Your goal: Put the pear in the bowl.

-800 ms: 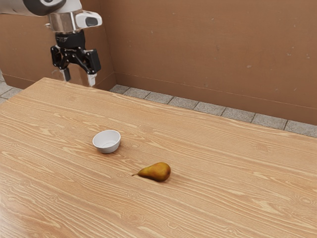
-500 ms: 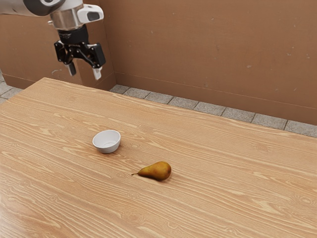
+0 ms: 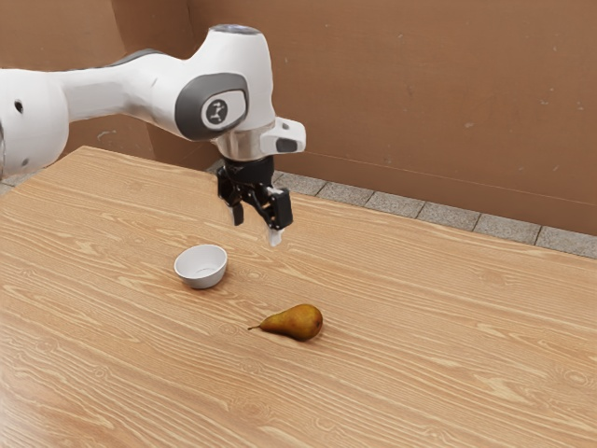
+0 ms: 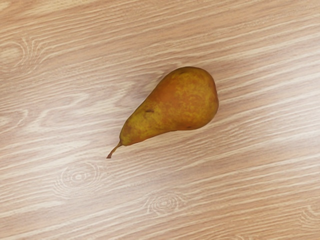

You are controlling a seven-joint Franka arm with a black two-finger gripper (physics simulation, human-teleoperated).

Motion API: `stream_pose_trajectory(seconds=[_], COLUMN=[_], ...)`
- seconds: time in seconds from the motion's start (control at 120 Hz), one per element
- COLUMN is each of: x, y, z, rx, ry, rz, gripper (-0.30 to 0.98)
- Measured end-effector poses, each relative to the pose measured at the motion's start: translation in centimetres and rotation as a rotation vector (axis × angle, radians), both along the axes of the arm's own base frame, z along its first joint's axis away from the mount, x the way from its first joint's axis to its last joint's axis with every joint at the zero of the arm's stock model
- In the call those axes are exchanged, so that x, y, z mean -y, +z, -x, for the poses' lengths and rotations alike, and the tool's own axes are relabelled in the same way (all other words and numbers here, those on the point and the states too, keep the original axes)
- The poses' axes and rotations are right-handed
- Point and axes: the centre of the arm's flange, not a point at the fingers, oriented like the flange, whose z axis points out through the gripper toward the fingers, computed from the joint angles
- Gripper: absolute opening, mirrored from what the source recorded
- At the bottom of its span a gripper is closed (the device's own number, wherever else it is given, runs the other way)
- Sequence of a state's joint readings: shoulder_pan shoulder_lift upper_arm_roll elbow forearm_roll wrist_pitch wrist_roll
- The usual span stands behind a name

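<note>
Pear (image 3: 296, 322), lying on its side on the wooden table (image 3: 429, 364), near the white bowl (image 3: 201, 283). The gripper (image 3: 256, 227) is hanging above, its fingers (image 3: 274, 237) standing spread and, so far as this angle allows, holding nothing. For a sound grasp, it should be centring over the thick body, straddling the width, and descending squarely before closing. Relative to the earlier frame, the arm (image 3: 140, 87) is reaching farther over the table; pear and bowl are keeping their places.
</note>
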State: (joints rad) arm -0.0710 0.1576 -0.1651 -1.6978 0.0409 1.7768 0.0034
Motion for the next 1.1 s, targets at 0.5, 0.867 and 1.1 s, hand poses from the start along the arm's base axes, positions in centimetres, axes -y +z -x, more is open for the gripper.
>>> stream_pose_trajectory(seconds=[0.5,0.867,1.1], x=[-8.3,-12.1,-10.3], y=[-3.6,-9.8,-11.6], z=[-4.6,-6.3,-4.7], rx=[0.103,0.059,0.036], ry=[-0.035,-0.086,-0.148], rz=[-0.009,0.012,0.041], gripper=[0.69,0.69,0.69])
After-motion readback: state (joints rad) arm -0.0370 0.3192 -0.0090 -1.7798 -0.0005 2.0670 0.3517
